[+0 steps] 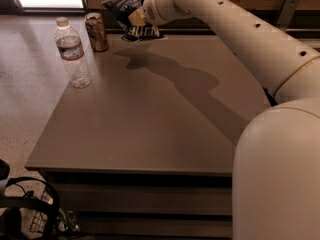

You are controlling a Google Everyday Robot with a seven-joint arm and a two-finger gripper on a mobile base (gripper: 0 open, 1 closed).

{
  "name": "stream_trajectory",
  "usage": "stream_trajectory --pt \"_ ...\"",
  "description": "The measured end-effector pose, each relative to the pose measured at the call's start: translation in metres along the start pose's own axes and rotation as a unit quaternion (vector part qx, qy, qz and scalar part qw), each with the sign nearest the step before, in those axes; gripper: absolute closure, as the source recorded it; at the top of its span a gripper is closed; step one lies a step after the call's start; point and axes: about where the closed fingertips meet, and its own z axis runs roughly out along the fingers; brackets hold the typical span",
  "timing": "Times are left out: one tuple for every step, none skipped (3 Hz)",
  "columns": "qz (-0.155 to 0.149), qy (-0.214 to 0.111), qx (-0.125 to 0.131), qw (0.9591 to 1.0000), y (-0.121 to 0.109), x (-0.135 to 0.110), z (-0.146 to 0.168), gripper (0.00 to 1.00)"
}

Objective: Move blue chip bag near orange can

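The blue chip bag (pixel 126 15) is dark navy with white lettering and hangs in my gripper (pixel 136 19) above the far edge of the grey table (pixel 150 119). The gripper is opening at the bag's right side, at the end of my white arm reaching in from the right. The orange can (pixel 96 32) stands upright on the table's far left corner, just left of the bag, with a small gap between them. The bag's shadow falls on the table below it.
A clear plastic water bottle (pixel 73 54) stands upright near the table's left edge, in front of the can. A dark wall and ledge run behind the table. A black wire basket (pixel 30 216) sits on the floor at the lower left.
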Motion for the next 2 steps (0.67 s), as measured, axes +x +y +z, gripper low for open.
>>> stream_trajectory --pt "0.0 0.001 -0.002 1.0 0.002 0.0007 0.0025 0.58" --pt "0.0 0.002 -0.004 1.0 0.0039 0.0017 0.005 0.34"
